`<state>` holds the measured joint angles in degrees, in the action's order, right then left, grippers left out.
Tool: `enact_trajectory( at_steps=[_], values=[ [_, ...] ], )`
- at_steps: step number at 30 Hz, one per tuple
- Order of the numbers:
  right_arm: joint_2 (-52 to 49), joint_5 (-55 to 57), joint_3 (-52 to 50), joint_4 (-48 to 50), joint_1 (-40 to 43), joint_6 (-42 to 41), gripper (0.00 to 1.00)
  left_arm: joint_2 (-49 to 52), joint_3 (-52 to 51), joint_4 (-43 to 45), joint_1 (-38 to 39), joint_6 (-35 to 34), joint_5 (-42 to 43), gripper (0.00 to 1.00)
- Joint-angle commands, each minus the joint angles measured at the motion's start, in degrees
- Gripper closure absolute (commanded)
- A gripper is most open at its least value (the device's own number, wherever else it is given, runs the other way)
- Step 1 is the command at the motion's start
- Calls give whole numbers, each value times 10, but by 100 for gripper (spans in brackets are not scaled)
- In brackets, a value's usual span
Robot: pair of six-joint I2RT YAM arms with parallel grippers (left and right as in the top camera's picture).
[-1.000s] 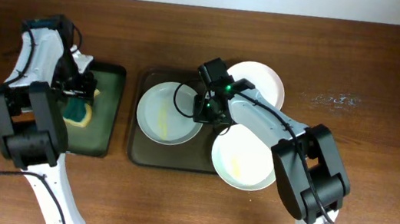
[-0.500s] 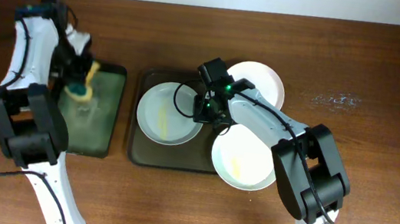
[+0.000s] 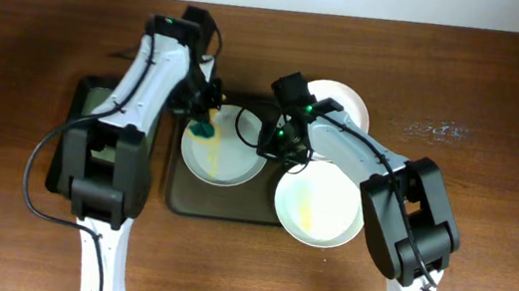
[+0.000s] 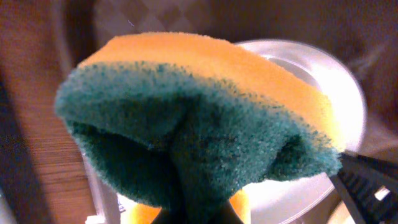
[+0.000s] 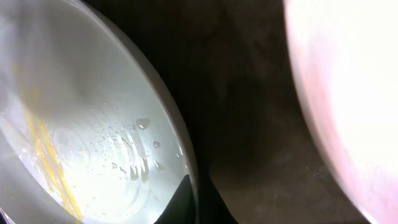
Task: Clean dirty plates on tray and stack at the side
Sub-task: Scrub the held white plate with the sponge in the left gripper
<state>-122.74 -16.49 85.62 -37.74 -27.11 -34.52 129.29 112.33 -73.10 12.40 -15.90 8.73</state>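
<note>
A white plate [image 3: 223, 153] with a yellow smear lies on the left of the dark tray [image 3: 221, 207]. My left gripper [image 3: 203, 118] is shut on a yellow-and-green sponge [image 3: 204, 131], which hangs over the plate's upper left rim. In the left wrist view the sponge [image 4: 199, 124] fills the frame, green side down, with the plate [image 4: 329, 87] behind it. My right gripper [image 3: 268, 145] is shut on that plate's right rim. The right wrist view shows its jaws pinching the wet, smeared plate [image 5: 81, 124]. Two more plates [image 3: 342, 104] [image 3: 316, 211] lie at the tray's right side.
A narrower black tray with a green inside [image 3: 92, 108] lies at the left, partly under my left arm. The brown wooden table [image 3: 491, 216] stretches to the right. A faint whitish mark [image 3: 434, 130] shows on the wood at the far right.
My left arm swung right from the green-lined tray to the left plate, carrying the sponge it closed on. The right gripper stayed on the plate's rim.
</note>
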Motion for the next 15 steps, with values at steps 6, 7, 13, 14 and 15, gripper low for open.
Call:
enact_trajectory(
  at_steps=[6,7,13,14,15],
  values=[
    [-23,21,-10,-17,7,-5,96,-19,-131,71,35,-48,-2,100],
    [-23,21,-10,-17,7,-5,96,-19,-136,68,35,-21,6,100],
    [-23,21,-10,-17,7,-5,96,-19,-141,9,44,223,114,100],
    [-23,21,-10,-17,7,-5,96,-19,-141,26,40,219,110,100],
    [-23,21,-10,-17,7,-5,96,-19,-141,49,35,202,110,100]
  ],
)
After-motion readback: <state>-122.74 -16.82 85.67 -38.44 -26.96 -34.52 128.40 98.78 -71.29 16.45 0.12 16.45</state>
